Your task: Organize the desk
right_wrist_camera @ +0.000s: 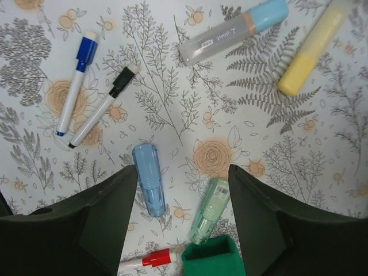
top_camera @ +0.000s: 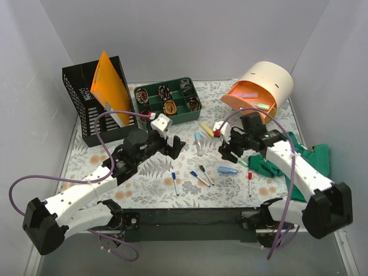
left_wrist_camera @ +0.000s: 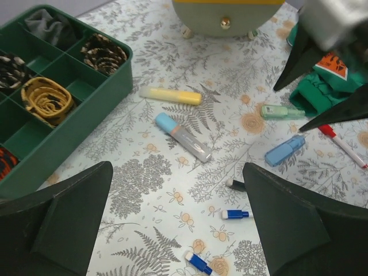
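The desk (top_camera: 150, 185) has a fern-and-flower cover. Scattered on it are a yellow highlighter (top_camera: 206, 128), a grey marker with a blue cap (top_camera: 199, 144), a blue correction pen (top_camera: 227, 170), a pale green one (right_wrist_camera: 210, 210), a red-capped marker (top_camera: 249, 184), and blue-capped (top_camera: 174, 183) and black-capped (top_camera: 206, 174) markers. My left gripper (top_camera: 175, 146) is open and empty, above the desk left of the grey marker (left_wrist_camera: 183, 137). My right gripper (top_camera: 226, 150) is open and empty, hovering over the blue (right_wrist_camera: 149, 187) and green correction pens.
A green compartment tray (top_camera: 185, 117) with coiled items stands at the back centre. A black mesh file holder (top_camera: 86, 112) with an orange folder (top_camera: 109, 86) is at the back left. A cream-and-orange bin stands back right. A green cloth (top_camera: 313, 158) lies at the right.
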